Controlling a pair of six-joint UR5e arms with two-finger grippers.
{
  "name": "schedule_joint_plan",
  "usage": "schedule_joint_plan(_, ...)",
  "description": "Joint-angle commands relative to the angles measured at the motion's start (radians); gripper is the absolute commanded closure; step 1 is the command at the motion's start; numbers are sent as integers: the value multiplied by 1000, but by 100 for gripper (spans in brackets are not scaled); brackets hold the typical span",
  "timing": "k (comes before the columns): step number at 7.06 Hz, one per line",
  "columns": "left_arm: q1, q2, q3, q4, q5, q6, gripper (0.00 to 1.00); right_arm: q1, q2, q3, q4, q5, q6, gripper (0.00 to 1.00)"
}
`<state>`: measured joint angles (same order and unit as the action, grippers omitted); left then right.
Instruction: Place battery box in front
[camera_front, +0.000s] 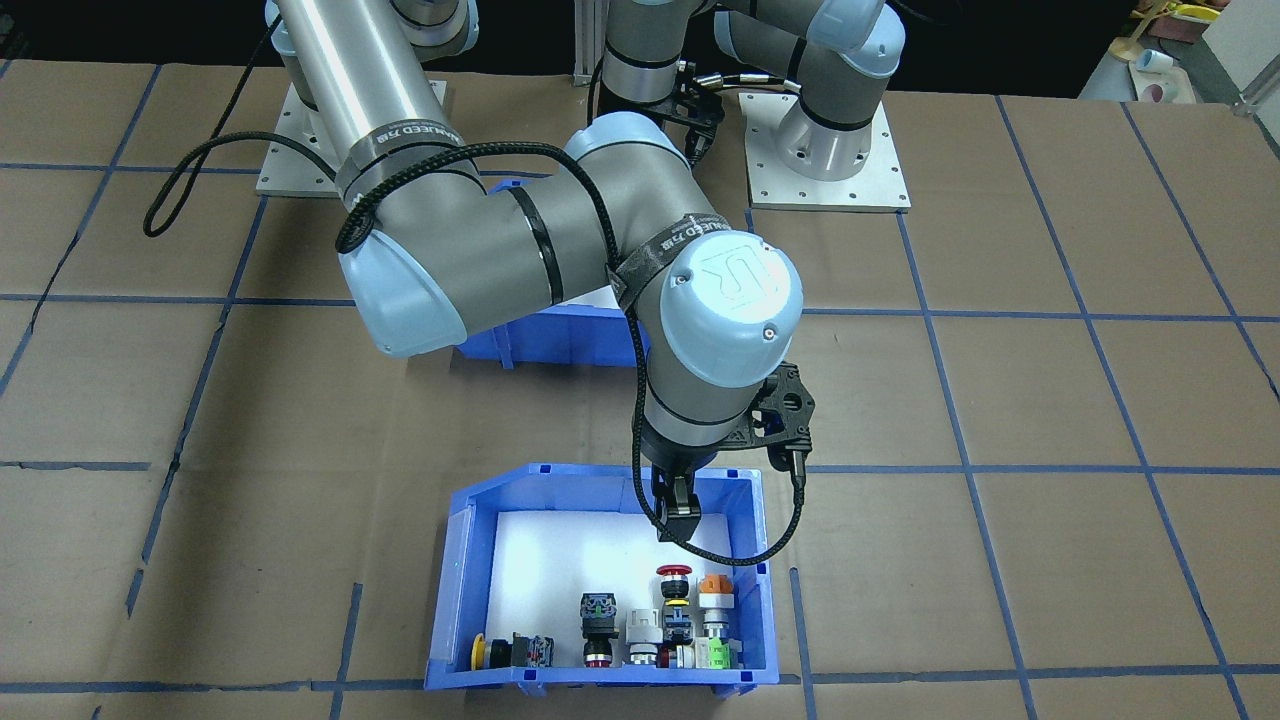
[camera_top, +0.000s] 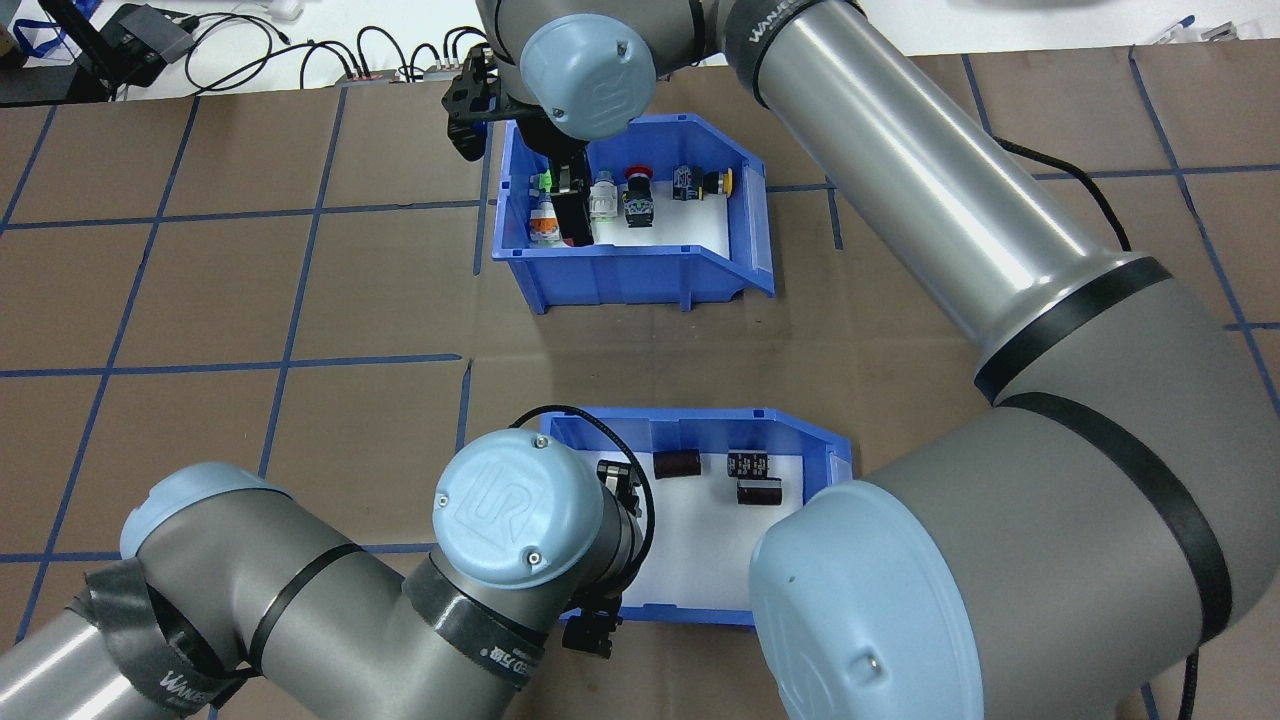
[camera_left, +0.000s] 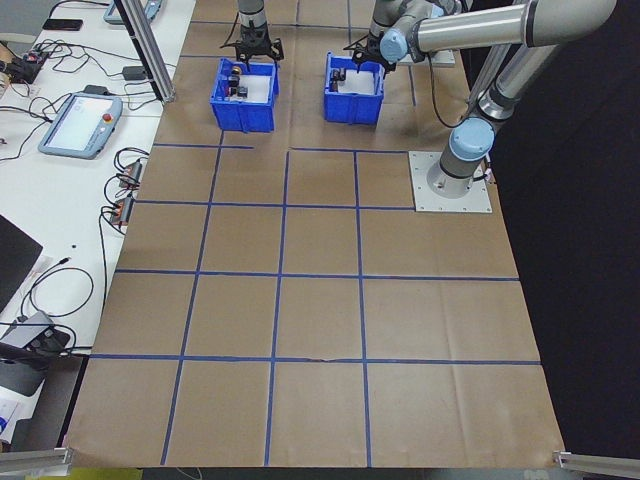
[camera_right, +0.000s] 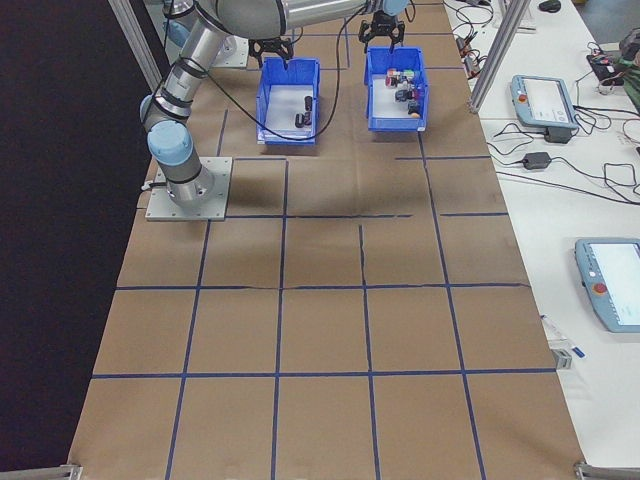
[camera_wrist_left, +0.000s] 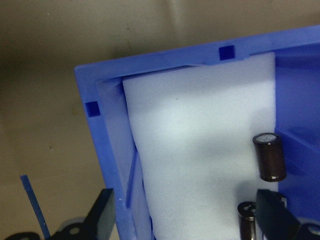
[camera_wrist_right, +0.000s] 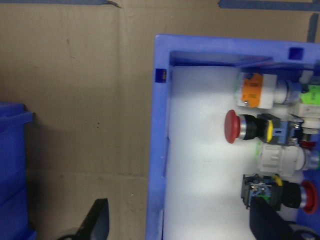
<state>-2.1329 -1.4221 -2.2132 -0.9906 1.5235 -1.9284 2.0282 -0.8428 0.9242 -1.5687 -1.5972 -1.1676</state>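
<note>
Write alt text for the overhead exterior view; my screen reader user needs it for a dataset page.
Two blue bins sit on a brown gridded table: the battery box nearest the robot, the switch bin beyond. The left gripper straddles the battery box's near wall, jaws open; the right gripper straddles the switch bin's near wall, jaws open.
</note>
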Motion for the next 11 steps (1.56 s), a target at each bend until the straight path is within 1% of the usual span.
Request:
schedule_joint_plan(1, -7, -1, -31, 17, -14, -35, 2, 6, -19, 120, -75, 0, 0, 1)
schedule_joint_plan(2, -24, -6, -37, 17, -26, -96, 2, 4, -18, 149, -114, 0, 3, 1)
schedule_joint_plan(3, -27, -14, -37, 18, -28, -99, 2, 4, -13, 191, -196, -1, 6, 0)
schedule_joint_plan(4, -27, -23, -40, 17, -55, -103, 2, 1, -15, 243, -252, -3, 11, 0)
schedule_joint_plan(5, -27, -44, -49, 17, -80, -110, 2, -3, -21, 272, -258, -1, 11, 0)
schedule_joint_plan(6, -27, -55, -49, 42, -83, -122, 5, -5, -21, 271, -260, -1, 11, 9)
schedule_joint_plan(7, -28, -75, -51, 71, -83, -123, 7, -5, -22, 263, -260, -21, 11, 41)
schedule_joint_plan(8, -28, -93, -51, 78, -83, -123, 7, -9, -22, 259, -260, -33, 9, 63)
schedule_joint_plan(9, -31, -103, -52, 78, -86, -123, 11, -8, -25, 249, -260, -36, 6, 76)
schedule_joint_plan(10, -35, -103, -59, 78, -88, -121, 21, -9, -36, 228, -260, -38, 2, 85)
schedule_joint_plan(11, -38, -101, -62, 81, -94, -115, 50, -13, -42, 208, -260, -38, 0, 92)
